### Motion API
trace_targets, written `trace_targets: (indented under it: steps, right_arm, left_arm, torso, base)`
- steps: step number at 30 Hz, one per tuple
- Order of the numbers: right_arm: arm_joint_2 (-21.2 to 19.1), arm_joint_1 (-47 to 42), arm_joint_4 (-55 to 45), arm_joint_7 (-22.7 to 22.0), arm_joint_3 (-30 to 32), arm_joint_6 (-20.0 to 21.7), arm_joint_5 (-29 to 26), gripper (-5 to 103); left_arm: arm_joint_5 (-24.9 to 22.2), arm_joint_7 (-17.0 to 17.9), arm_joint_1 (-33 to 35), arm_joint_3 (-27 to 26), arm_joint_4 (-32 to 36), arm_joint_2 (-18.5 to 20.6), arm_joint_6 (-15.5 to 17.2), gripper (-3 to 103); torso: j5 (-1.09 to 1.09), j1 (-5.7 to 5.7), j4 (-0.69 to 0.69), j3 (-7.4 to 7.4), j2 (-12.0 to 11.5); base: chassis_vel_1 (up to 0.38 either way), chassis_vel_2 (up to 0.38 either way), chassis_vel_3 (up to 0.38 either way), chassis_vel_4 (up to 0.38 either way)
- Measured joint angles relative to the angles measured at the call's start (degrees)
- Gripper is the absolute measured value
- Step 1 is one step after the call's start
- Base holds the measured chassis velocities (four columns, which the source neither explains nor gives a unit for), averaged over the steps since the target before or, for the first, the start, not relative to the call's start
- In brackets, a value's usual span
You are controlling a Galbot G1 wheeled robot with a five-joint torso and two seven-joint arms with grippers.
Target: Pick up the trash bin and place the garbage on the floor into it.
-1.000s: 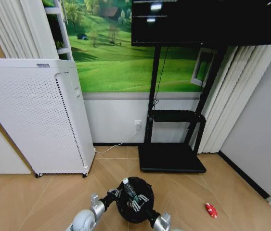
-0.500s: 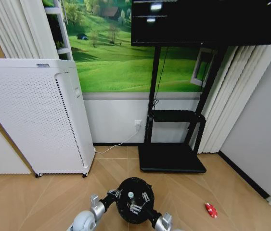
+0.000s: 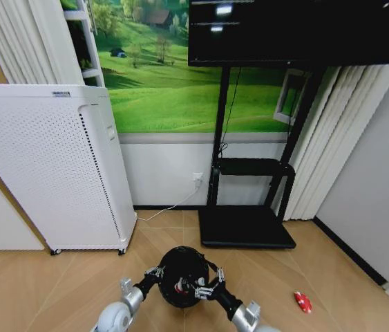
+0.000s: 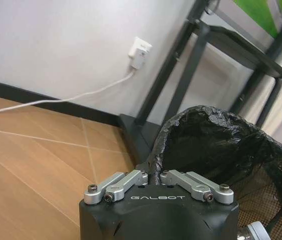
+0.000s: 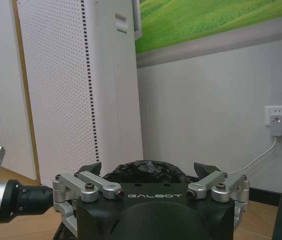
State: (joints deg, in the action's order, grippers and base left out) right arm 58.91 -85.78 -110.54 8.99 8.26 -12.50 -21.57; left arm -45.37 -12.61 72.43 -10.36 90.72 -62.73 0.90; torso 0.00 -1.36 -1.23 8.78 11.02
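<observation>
Left gripper: clamped on the rim of the trash bin, on the bin's left side as seen from the head; in the left wrist view its linkage bars are drawn in together and the liner's crinkled edge sits right at them.
Right gripper: at the bin's right rim, fingers spread apart; in the right wrist view the two dark fingertips stand wide, one on each side of the bin's black top.
Trash bin: small black round wastebasket with a black bag liner, between the two grippers, low in front of the robot; whether it rests on the floor or is lifted cannot be told.
Inside the bin: a red-and-white wad shows through the opening, just beside the right gripper's fingers.
Red piece of garbage: lies on the floor, well to the right of the right gripper, apart from the bin.
Floor: light tan parquet in a herringbone pattern, under both arms.
White perforated appliance: stands beyond and to the left of the left gripper, against the wall.
TV stand: black, with a flat base, beyond the right gripper; a white plug and cable sit on the wall beside it.
</observation>
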Motion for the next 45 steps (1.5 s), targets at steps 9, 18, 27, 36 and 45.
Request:
trace_targets:
  steps: [9,18,27,36,45]
  right_arm:
    - [3.0,-2.2,-2.4,-11.9,5.8,1.4,-1.1,100]
    - [5.0,-3.0,-1.7,-15.2,9.0,3.5,-1.0,100]
    - [7.1,-3.3,-1.4,-15.9,8.9,3.6,-0.2,100]
    - [8.0,-3.9,-0.8,-16.5,8.9,2.4,0.4,100]
    - [8.1,-2.6,1.9,-20.6,8.7,2.4,2.1,100]
  left_arm:
    - [-1.1,2.6,5.7,-10.7,3.4,-1.6,-0.9,5]
    - [-0.9,5.1,10.7,-17.8,7.3,-2.3,-2.7,5]
    - [-0.5,6.6,12.8,-19.9,8.4,-4.0,-4.0,5]
    - [-1.1,7.6,12.2,-20.3,8.0,-4.2,-4.3,5]
    - [-1.1,7.7,12.0,-20.0,7.5,-4.4,-4.3,5]
  torso:
    - [-0.01,0.0,0.0,0.0,0.0]
    - [0.0,0.0,0.0,0.0,0.0]
    - [0.0,0.0,0.0,0.0,0.0]
    - [0.01,0.0,-0.01,0.0,0.0]
    - [0.01,0.0,-0.02,0.0,0.0]
  base:
    - [0.0,0.0,0.0,0.0]
    - [0.0,0.0,0.0,0.0]
    - [-0.066,-0.066,0.081,0.072]
    - [-0.205,-0.218,0.21,0.209]
    - [-0.123,-0.133,0.137,0.114]
